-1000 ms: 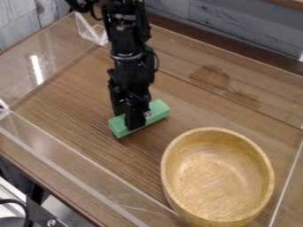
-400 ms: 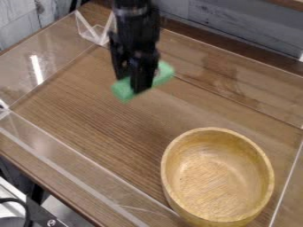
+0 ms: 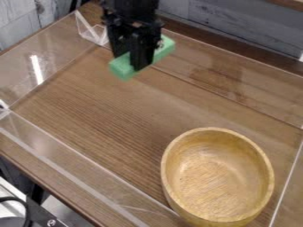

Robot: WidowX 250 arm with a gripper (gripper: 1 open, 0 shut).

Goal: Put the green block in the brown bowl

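Observation:
The green block (image 3: 123, 66) hangs in the air above the wooden table, clamped across its middle by my gripper (image 3: 142, 60), which points straight down and is shut on it. Both ends of the block stick out past the black fingers. The brown bowl (image 3: 219, 177) stands empty at the lower right of the view, well apart from the gripper and far below and to the right of the block.
A wooden tabletop (image 3: 106, 124) is ringed by low clear plastic walls (image 3: 48, 146). A grey plank wall runs along the back. The table's front edge lies at the lower left.
The gripper has risen from the tabletop with the green block in it, lifting the block clear of the wood. The bowl has stayed where it was.

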